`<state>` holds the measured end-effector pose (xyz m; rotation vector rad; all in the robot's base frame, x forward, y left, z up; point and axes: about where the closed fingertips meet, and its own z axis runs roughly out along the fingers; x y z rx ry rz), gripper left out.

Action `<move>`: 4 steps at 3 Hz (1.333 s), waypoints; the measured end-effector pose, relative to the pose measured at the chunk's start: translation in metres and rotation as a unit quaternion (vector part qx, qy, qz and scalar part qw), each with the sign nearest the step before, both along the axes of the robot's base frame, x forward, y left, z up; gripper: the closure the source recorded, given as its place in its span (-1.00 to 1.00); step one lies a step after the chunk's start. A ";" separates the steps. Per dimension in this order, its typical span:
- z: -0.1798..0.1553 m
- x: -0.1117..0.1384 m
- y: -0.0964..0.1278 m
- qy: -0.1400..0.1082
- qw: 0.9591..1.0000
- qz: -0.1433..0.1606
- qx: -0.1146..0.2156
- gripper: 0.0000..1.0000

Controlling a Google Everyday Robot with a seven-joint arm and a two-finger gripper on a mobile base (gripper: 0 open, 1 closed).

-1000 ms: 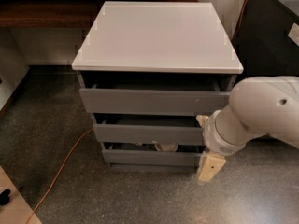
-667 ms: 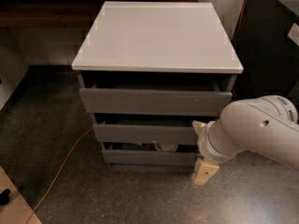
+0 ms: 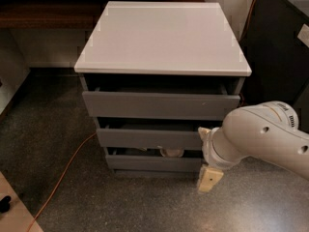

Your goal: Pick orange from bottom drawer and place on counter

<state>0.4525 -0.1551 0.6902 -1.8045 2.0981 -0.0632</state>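
Observation:
The grey three-drawer cabinet stands in the middle, with its light-grey counter [image 3: 164,37] on top. All three drawers are pulled out a little. The bottom drawer [image 3: 152,163] is the lowest and shallowest. A pale rounded object [image 3: 171,152] shows in the gap above its front. The orange is hidden. My gripper [image 3: 206,154] is at the right end of the bottom drawer front, low near the floor. One cream finger [image 3: 210,179] points down and the other fingertip [image 3: 203,131] shows above, well apart, with nothing between them.
My white arm [image 3: 263,137] fills the lower right. An orange cable [image 3: 65,170] runs across the speckled floor on the left. A dark brown shelf [image 3: 43,13] lies behind the cabinet on the left, and a dark cabinet [image 3: 280,47] stands at the right.
My arm and gripper have moved left and slightly down, closer to the right end of the bottom drawer. The drawers have not moved.

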 end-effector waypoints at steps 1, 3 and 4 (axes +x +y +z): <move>-0.036 0.011 -0.004 0.008 1.000 -0.003 0.008 -1.00; -0.158 0.060 -0.008 0.000 0.999 0.007 0.051 -1.00; -0.205 0.083 -0.010 0.001 0.998 0.011 0.069 -1.00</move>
